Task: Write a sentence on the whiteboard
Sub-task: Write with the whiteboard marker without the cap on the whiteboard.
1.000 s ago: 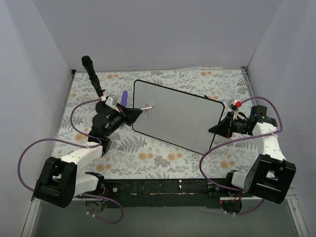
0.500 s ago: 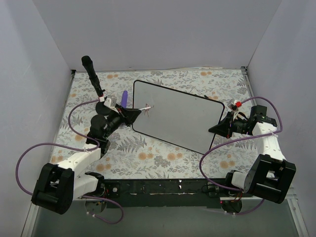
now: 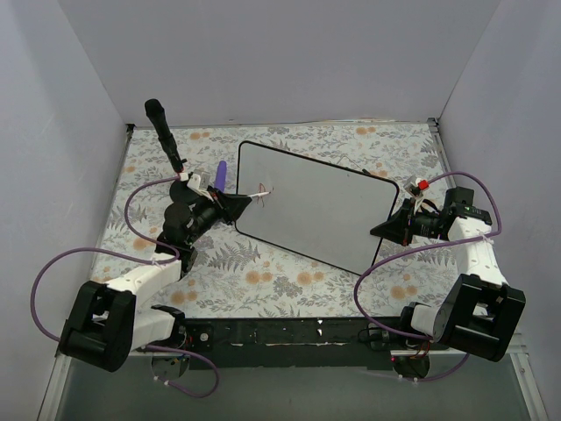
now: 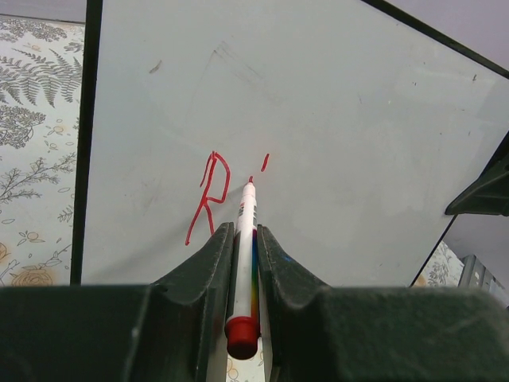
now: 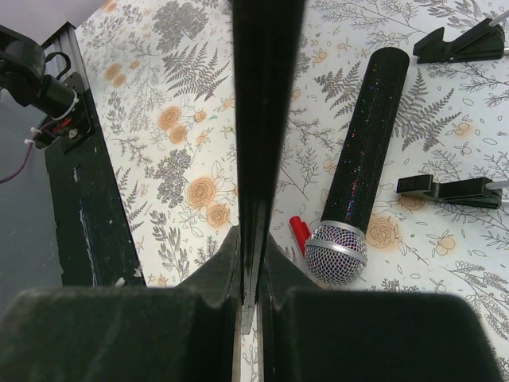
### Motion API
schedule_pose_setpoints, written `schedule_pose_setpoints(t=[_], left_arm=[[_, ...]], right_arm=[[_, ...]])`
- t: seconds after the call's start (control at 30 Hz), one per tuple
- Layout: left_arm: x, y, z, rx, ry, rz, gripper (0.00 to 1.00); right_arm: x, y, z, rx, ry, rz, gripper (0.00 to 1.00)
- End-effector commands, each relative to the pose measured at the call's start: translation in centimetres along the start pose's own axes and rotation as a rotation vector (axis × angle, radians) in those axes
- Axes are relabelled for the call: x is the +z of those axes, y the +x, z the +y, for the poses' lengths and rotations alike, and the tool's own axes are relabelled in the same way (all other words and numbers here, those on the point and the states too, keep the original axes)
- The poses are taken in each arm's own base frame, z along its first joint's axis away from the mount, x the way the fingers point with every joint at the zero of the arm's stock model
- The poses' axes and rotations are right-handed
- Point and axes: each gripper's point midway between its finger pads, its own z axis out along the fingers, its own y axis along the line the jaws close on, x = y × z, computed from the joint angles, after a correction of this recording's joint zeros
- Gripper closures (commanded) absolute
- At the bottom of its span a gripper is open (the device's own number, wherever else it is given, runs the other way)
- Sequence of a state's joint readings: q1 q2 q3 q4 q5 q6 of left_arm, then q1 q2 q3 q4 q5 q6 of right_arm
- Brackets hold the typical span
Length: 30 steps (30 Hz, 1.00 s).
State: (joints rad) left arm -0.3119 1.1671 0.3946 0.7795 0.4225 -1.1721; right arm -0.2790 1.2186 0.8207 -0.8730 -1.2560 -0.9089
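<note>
Left pincer, change: our left pincer [image 4: 245,232] has hardly moved since a second ago; nothing else in the scene has shifted.
Meaning for the task: we judge the first letter finished and the second just begun, so nearly all of the writing is still ahead of us.
Left pincer, grip: the fingers [image 4: 216,255] are drawn narrow and clamped on a pen barrel, one on each side, and touch nothing else.
Marker: a slim white-barrelled marker with a coloured stripe, red nib and red end cap [image 4: 246,208] lies along the pincer's axis. Its nib is down on the white surface just right of the first letter.
Sentence: the sentence [image 4: 208,192] is in thin red handwritten strokes. So far we see a capital R, a tiny stroke at the nib and a short dash above it, likely the start of an i.
Whiteboard: the large flat glossy white rectangular whiteboard with thin black rim and rounded corners [image 3: 324,206] lies skewed in the middle of the table, with the writing close to its left edge.
Right pincer: our right pincer [image 5: 253,236] sits at the whiteboard's right edge, toward the near corner. Its fingers are almost together on a thin black edge, which we take for the rim, steadying the whiteboard.
Underneath: a fern-and-flower patterned cloth [image 3: 280,281] covers the table.
</note>
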Motion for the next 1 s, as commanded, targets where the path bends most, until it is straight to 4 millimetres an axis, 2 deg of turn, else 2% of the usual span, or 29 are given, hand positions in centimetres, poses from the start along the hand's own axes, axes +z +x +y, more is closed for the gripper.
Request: schedule_pose_setpoints(t=[0.0, 0.63, 0.97], left_arm=[[0.4, -0.4, 0.0, 0.016, 0.002, -0.008, 1.0], [0.7, 0.2, -0.9, -0.022, 0.059, 0.022, 1.0], [-0.5, 1.6, 0.7, -0.019, -0.032, 0.046, 1.0]], right_arm=[[0.0, -0.5, -0.6, -0.1, 0.013, 0.018, 0.99], [0.0, -0.5, -0.5, -0.101, 0.014, 0.018, 0.99], [0.0, -0.5, -0.6, -0.098, 0.013, 0.018, 0.99]])
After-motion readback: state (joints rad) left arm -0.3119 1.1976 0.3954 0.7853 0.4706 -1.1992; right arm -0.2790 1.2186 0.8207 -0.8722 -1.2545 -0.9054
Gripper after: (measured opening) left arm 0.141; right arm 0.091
